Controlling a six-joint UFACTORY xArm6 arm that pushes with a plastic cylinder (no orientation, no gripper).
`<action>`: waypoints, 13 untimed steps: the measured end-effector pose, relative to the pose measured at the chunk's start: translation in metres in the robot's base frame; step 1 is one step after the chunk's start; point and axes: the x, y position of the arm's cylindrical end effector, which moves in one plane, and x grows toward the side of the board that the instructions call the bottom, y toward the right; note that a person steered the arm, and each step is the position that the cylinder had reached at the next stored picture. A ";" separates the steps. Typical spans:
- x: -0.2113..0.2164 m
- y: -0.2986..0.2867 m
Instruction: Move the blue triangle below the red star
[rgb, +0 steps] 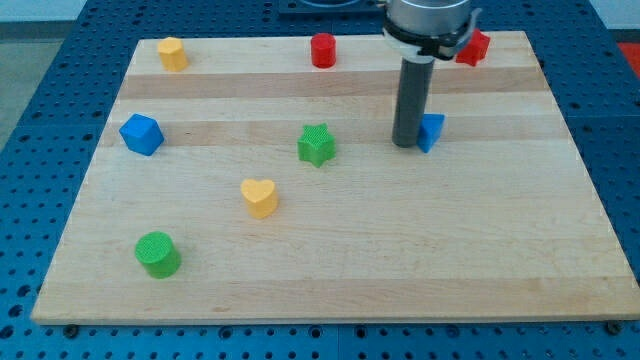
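Observation:
The blue triangle (431, 131) lies on the wooden board at the view's right of centre. My tip (405, 143) stands right against the triangle's left side, touching or nearly touching it. The red star (474, 47) sits near the board's top edge at the view's upper right, partly hidden behind the arm's body. The triangle lies below the star and a little to its left.
A red cylinder (323, 50) and a yellow block (172, 53) sit along the top edge. A blue cube (141, 134) is at the left. A green star (316, 145) is left of my tip. A yellow heart (259, 197) and green cylinder (158, 254) lie lower left.

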 end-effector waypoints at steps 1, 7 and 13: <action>-0.006 0.020; -0.051 0.066; -0.046 0.092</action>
